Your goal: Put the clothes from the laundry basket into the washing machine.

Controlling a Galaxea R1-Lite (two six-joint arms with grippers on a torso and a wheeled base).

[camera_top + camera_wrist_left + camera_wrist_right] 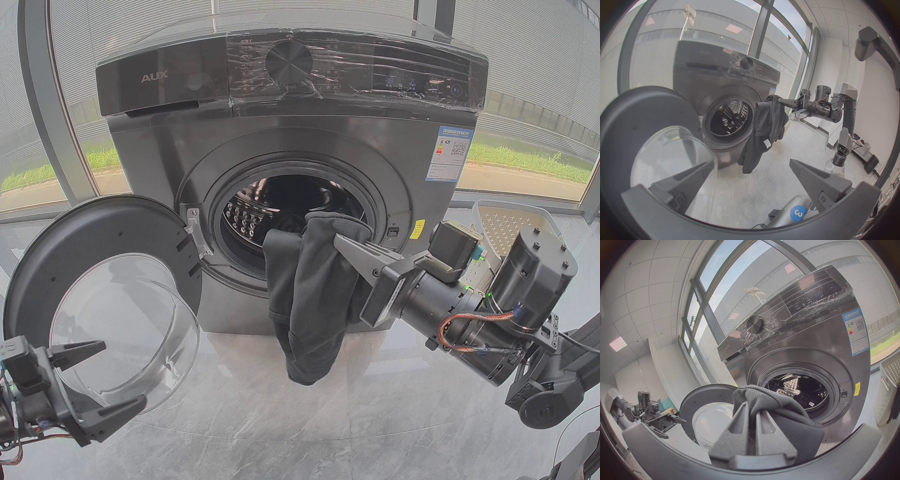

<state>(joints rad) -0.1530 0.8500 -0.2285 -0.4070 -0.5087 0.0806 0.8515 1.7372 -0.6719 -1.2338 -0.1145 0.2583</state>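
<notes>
1. Hanging low is the big worry. The dark cloth droops far below the round hole of the washing machine. Its bottom end could catch on the rim when it is pushed in, or flop back out onto the floor.
2. The right gripper is squeezed tight on the top of the cloth, just in front of the washing machine's hole. It seems to pinch only a small fold, so the cloth might slip free.
3. The left gripper is spread wide with nothing in it. It sits low, in front of the washing machine's open door.
4. The cloth looks soft and floppy. It is dark grey with tiny holes in the weave, and it has a small white tag. It is pinched between the gripper's fingers and hangs down long.
5. The white laundry basket stands to the right of the washing machine.
</notes>
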